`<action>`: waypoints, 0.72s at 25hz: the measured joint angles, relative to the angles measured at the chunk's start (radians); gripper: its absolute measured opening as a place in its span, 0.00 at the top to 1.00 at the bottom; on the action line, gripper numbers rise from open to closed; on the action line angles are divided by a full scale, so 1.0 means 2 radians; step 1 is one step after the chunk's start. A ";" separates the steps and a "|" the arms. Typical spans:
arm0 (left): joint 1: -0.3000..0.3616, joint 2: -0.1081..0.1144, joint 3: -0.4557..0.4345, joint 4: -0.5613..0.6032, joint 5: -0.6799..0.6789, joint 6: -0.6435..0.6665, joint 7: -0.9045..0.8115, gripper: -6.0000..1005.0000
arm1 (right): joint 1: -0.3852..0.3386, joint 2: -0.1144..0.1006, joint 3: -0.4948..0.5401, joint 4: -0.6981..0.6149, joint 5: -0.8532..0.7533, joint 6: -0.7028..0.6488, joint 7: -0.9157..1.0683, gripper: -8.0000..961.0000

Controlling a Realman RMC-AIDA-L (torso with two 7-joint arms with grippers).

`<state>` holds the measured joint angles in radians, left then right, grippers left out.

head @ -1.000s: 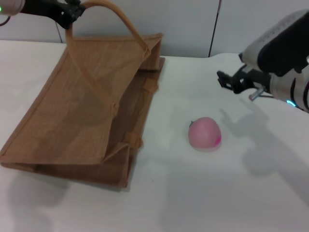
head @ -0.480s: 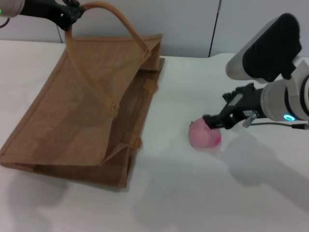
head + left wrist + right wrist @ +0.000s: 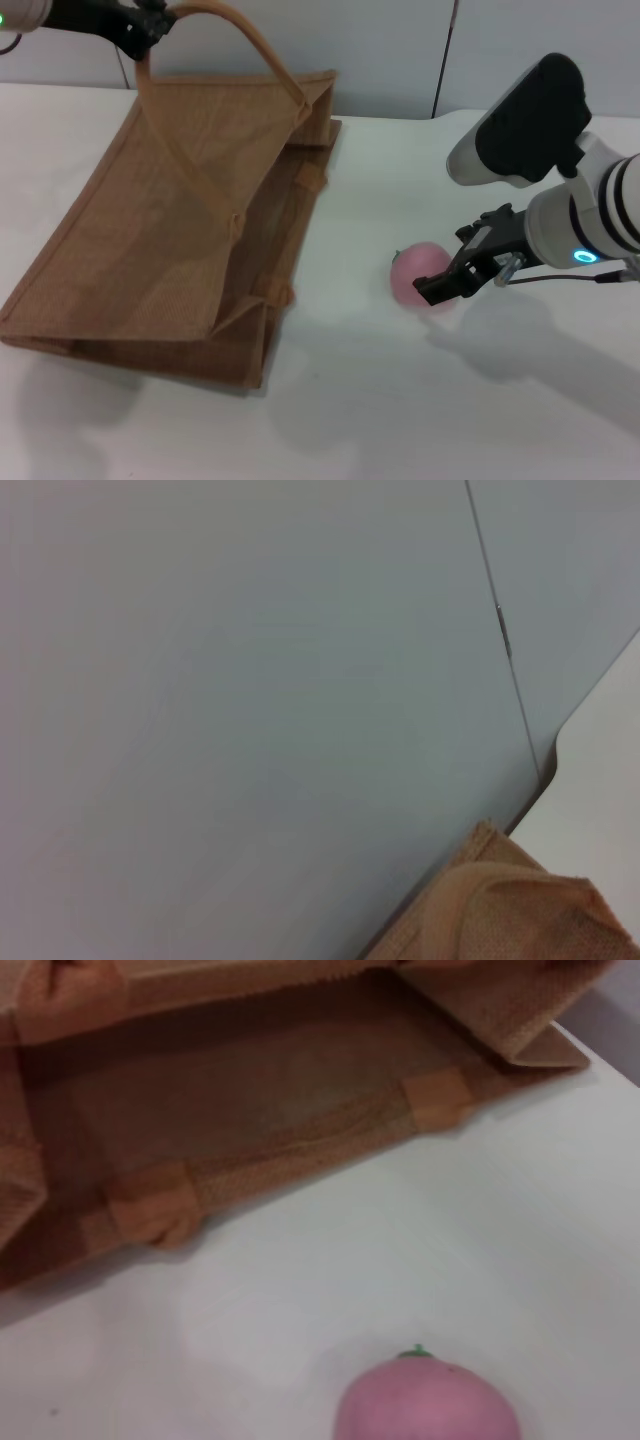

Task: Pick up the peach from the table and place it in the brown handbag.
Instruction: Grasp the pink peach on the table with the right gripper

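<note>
The pale-pink peach (image 3: pixel 413 267) lies on the white table (image 3: pixel 400 410), right of the brown handbag (image 3: pixel 170 230). My right gripper (image 3: pixel 446 272) is just above the peach's right side, open, with one dark finger (image 3: pixel 432 289) in front of the fruit. In the right wrist view the peach (image 3: pixel 425 1402) is close, with the bag's open mouth (image 3: pixel 260 1110) beyond it. My left gripper (image 3: pixel 148 28) is shut on the bag's upper handle (image 3: pixel 235 30) at the far left and holds the top side raised. The left wrist view shows only a corner of the bag (image 3: pixel 500 905).
A grey wall (image 3: pixel 400 50) rises behind the table's far edge. The bag lies on its side, mouth facing the peach, with bare white tabletop between them and in front.
My right arm has swung in from the far right and come down to the peach, its gripper now just above the fruit. The left gripper and the bag have not moved.
</note>
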<state>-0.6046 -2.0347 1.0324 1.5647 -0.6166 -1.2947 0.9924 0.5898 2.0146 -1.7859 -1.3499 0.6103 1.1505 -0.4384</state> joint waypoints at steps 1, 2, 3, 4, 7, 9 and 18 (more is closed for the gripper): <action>-0.001 0.000 0.000 0.000 0.000 0.000 0.000 0.89 | 0.002 0.000 -0.001 0.003 0.003 0.000 -0.002 0.07; -0.002 0.000 0.000 0.000 0.000 0.000 0.000 0.89 | 0.004 0.001 -0.001 0.007 0.006 0.000 -0.005 0.07; -0.002 0.000 0.001 0.001 0.000 -0.001 0.000 0.89 | 0.007 0.001 -0.002 0.014 0.007 -0.001 -0.006 0.07; -0.003 0.000 0.001 0.001 -0.001 -0.001 0.000 0.89 | 0.009 0.001 -0.002 0.021 0.010 -0.004 -0.007 0.07; -0.004 -0.001 0.003 0.002 -0.003 -0.001 0.000 0.89 | 0.020 0.002 -0.002 0.052 0.025 -0.013 -0.017 0.07; -0.005 -0.001 0.003 0.002 -0.003 -0.001 -0.001 0.89 | 0.028 0.002 -0.002 0.071 0.035 -0.016 -0.024 0.07; -0.009 -0.002 0.005 0.001 -0.003 -0.002 -0.002 0.89 | 0.043 0.002 0.001 0.089 0.038 -0.029 -0.028 0.08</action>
<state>-0.6219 -2.0386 1.0415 1.5676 -0.6233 -1.2978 0.9894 0.6749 2.0187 -1.7843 -1.1713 0.6869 1.0935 -0.4938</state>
